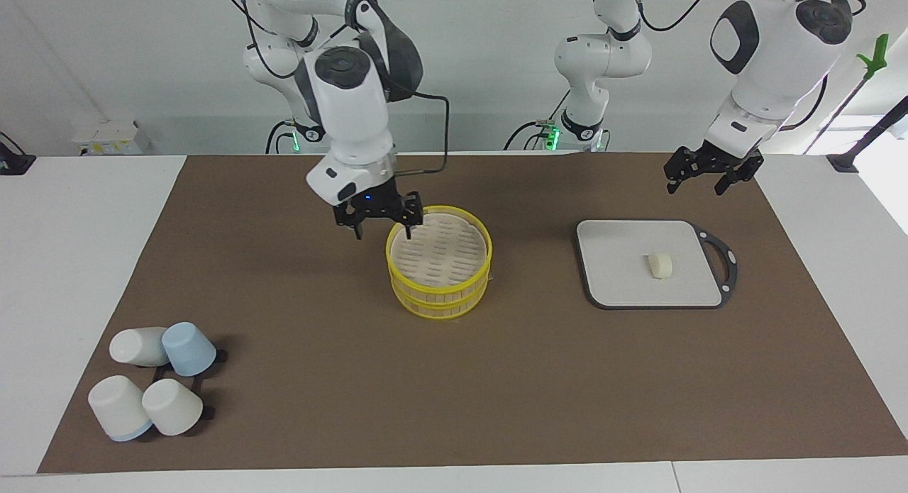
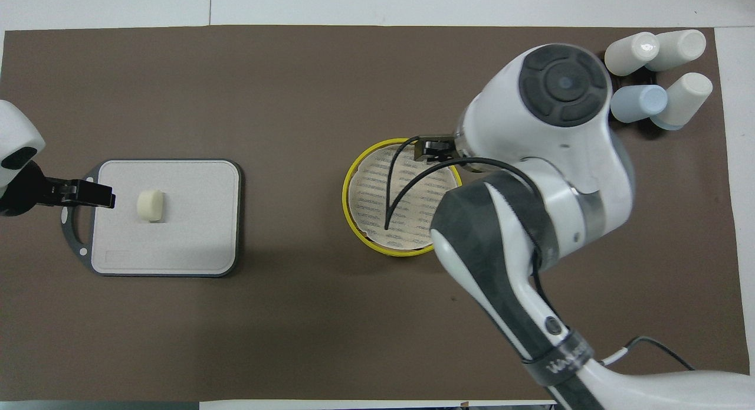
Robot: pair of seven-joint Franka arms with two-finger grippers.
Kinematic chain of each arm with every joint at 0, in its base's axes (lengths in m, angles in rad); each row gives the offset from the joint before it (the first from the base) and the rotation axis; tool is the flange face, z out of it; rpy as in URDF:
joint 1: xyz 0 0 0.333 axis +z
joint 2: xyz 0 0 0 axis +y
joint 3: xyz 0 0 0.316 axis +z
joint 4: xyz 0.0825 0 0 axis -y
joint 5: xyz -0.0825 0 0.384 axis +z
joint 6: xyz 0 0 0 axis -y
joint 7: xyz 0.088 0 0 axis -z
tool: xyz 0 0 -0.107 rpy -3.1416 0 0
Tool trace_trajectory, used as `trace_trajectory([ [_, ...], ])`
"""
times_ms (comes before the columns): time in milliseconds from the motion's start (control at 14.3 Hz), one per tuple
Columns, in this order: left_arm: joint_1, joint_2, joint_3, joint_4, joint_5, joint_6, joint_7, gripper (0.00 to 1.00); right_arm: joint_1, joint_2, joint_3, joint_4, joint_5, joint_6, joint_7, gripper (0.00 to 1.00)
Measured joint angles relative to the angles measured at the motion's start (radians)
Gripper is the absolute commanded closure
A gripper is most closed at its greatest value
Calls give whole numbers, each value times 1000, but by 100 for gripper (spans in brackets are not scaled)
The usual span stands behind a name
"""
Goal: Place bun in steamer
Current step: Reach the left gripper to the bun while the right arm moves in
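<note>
The bun (image 1: 660,265) lies on a white cutting board (image 1: 624,284) toward the left arm's end of the table; it also shows in the overhead view (image 2: 150,205). The steamer (image 1: 438,301) stands mid-table as two stacked yellow-rimmed tiers, its pale slotted top piece (image 1: 440,252) on it. My right gripper (image 1: 383,229) is open in the air above the steamer. In the overhead view the right arm hides part of the steamer (image 2: 345,194). My left gripper (image 1: 699,184) is open in the air over the board's handle end, apart from the bun.
Several upturned cups (image 1: 156,379), white and pale blue, lie on a dark holder at the right arm's end of the table, farther from the robots than the steamer. The board (image 2: 189,239) has a dark handle loop (image 1: 723,259). A brown mat covers the table.
</note>
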Motion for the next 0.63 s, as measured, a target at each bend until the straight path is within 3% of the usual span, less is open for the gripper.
trace_trajectory([
  [280, 3, 9, 3, -150, 1, 164, 0, 0, 132, 67, -2, 18, -2, 20, 89, 4],
  [631, 25, 94, 4, -252, 1, 371, 2, 0, 215, 154, -5, 54, -8, 44, 178, 4],
])
